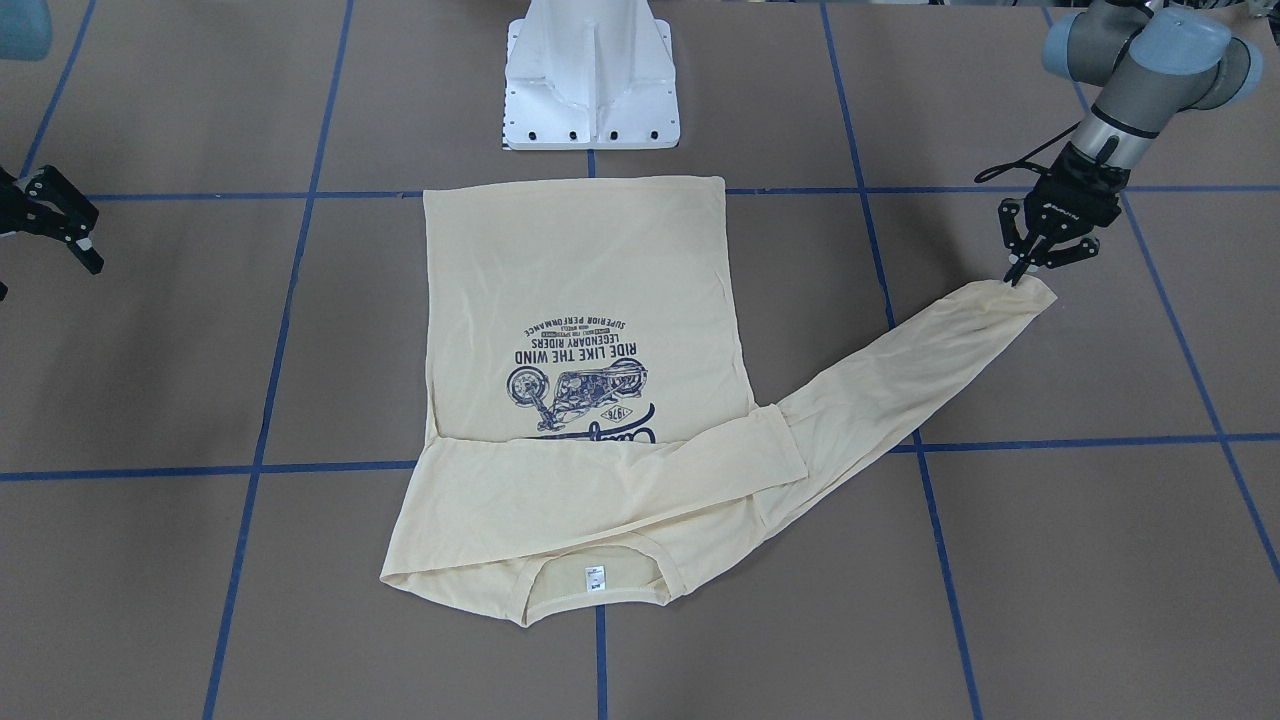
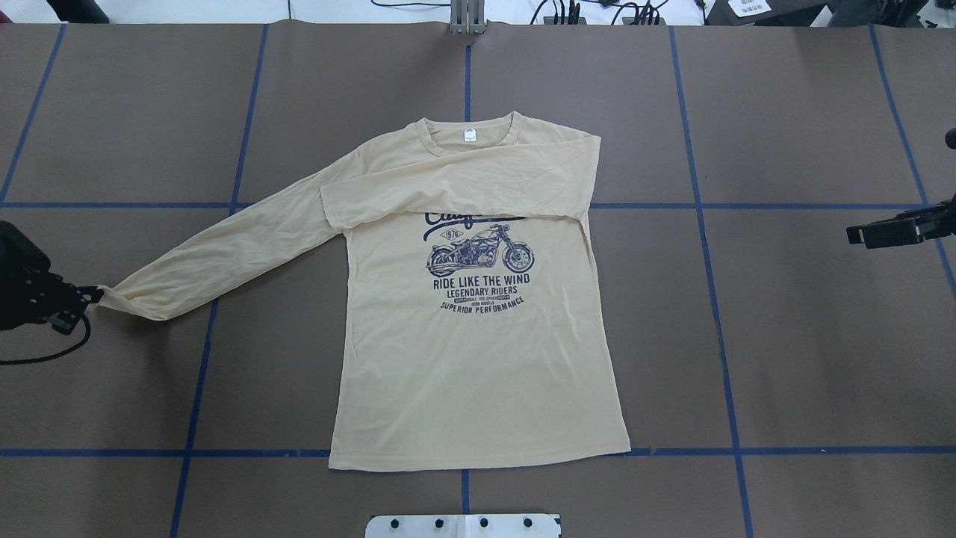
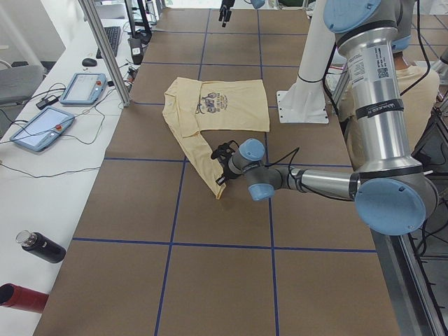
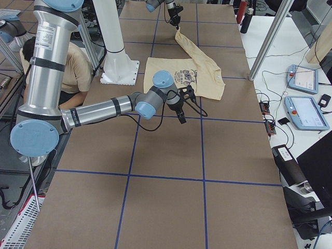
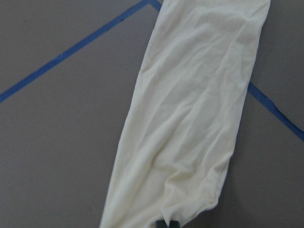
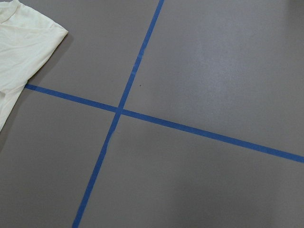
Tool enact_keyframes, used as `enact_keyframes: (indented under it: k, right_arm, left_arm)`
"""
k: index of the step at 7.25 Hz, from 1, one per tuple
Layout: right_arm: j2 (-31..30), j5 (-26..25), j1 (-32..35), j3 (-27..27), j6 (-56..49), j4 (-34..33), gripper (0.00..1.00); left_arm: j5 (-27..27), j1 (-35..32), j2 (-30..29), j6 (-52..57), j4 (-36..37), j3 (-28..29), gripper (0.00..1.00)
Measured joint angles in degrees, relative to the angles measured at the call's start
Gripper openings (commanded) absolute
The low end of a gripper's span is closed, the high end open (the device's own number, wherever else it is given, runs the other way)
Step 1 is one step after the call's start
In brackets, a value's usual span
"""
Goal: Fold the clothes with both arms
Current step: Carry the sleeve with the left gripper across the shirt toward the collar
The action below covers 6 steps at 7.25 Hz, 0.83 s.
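The clothes are one pale cream-yellow long-sleeved T-shirt (image 2: 478, 359) lying flat, print up, hem toward the robot (image 1: 580, 270). One sleeve is folded across the chest (image 2: 455, 187). The other sleeve (image 2: 224, 254) stretches out over the table toward my left side. My left gripper (image 1: 1020, 275) is shut on that sleeve's cuff (image 5: 190, 142), low over the table (image 2: 93, 295). My right gripper (image 1: 55, 255) hovers open and holds nothing, well off the shirt's other side (image 2: 859, 235). The right wrist view catches only a folded shoulder corner of the shirt (image 6: 23, 52).
Blue tape lines grid the brown table top. The white pedestal base (image 1: 590, 80) stands just behind the hem. A side bench carries teach pendants (image 3: 42, 129) and bottles (image 3: 42, 246). A seated person (image 4: 78, 67) is behind the robot.
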Motion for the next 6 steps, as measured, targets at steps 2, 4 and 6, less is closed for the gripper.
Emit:
enact_keyframes:
  k: [2, 4, 6]
  right_arm:
    - [0.1, 0.0, 0.0, 0.0, 0.1, 0.0, 1.0]
    - [0.1, 0.0, 0.0, 0.1, 0.1, 0.0, 1.0]
    - [0.1, 0.0, 0.0, 0.1, 0.1, 0.0, 1.0]
  left_arm:
    - [-1.0, -3.4, -13.5, 1.5, 23.3, -7.3, 0.0]
    - [-1.3, -3.7, -34.4, 1.0, 49.0, -9.6, 0.0]
    - [-1.3, -2.9, -50.0, -4.4, 59.2, -4.2, 0.0]
